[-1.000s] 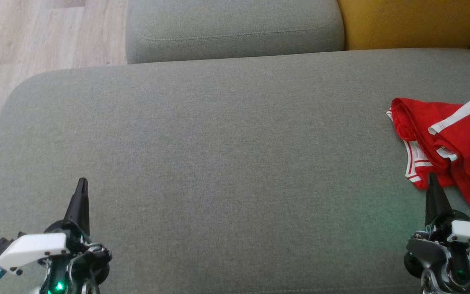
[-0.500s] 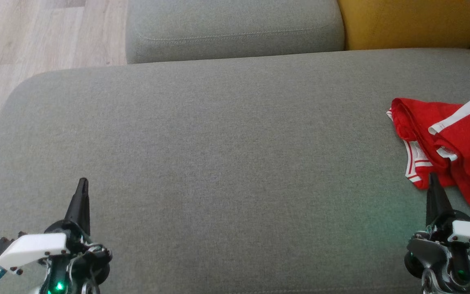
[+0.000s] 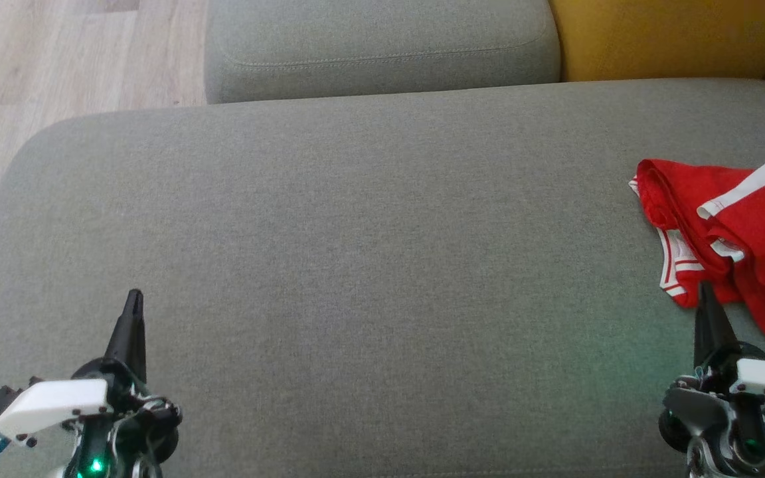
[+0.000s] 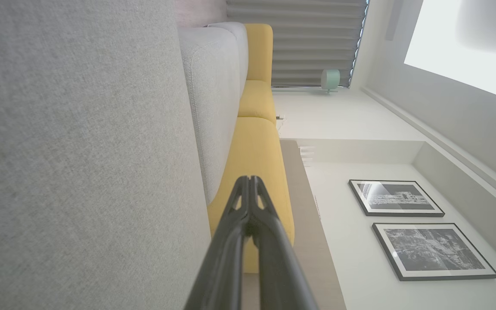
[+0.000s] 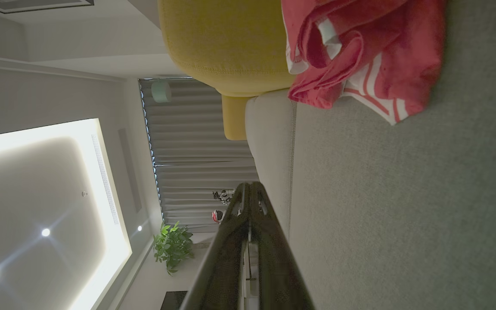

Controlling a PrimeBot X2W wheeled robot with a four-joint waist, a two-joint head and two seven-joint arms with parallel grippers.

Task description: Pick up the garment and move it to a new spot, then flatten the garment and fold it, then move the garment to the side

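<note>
Off the far left corner of the grey seat cushion, pale wooden floor shows. Above the cushion's near left part hangs the left gripper, its two dark fingers pressed together to a single point with nothing between them; the left wrist view shows the same, the tips meeting in front of a yellow cushion. The wide middle of the seat cushion is plain fabric. Behind its far edge sits a grey back cushion, and to the right of that, also behind the far edge, a yellow cushion. The garment, red with white bands and stripes, lies crumpled in a loose heap at the seat cushion's right edge, about halfway between its near and far sides, and runs out of the head view. Over the cushion's near right part the right gripper points toward the heap's striped hem, fingers clenched tip to tip and grasping nothing; in the right wrist view a stretch of bare cushion separates the tips from the cloth.
</note>
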